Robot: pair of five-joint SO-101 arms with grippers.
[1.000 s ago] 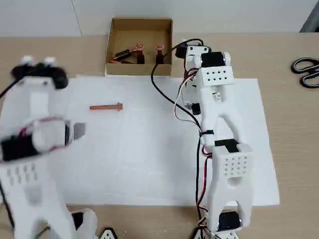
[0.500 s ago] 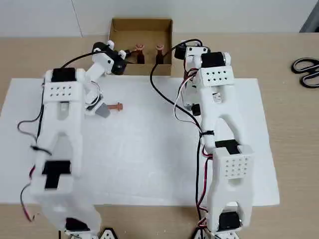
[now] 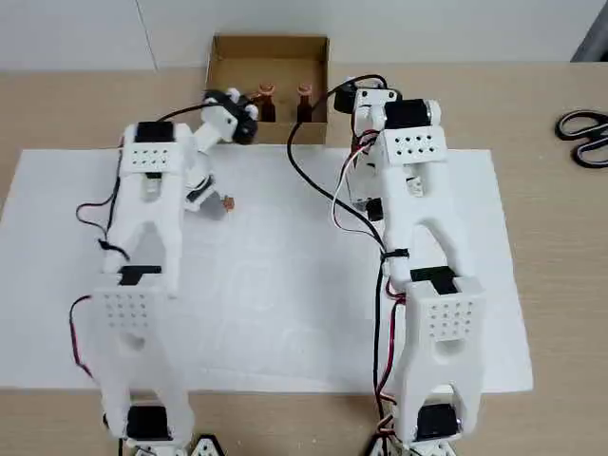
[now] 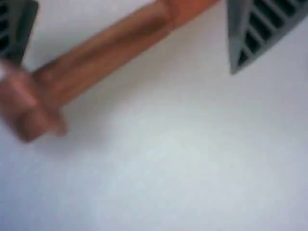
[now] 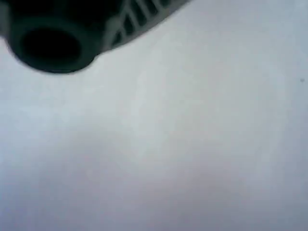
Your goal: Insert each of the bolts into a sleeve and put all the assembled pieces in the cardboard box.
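Light wood-grain desk [image 3: 560, 237] runs the full width of the frame. A large white sheet [image 3: 285, 313] covers its middle, leaving bare wood at the left, right and far edges. Pale plain wall [image 3: 427, 28] along the top, with a thin seam [image 3: 142, 24] at upper left. Black-handled scissors [image 3: 584, 136] at the right edge. Lighting is even and soft, shadows faint.

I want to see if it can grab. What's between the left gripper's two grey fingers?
The left wrist view shows the long copper-coloured metal bolt lying on the white sheet between the open left gripper's fingers.
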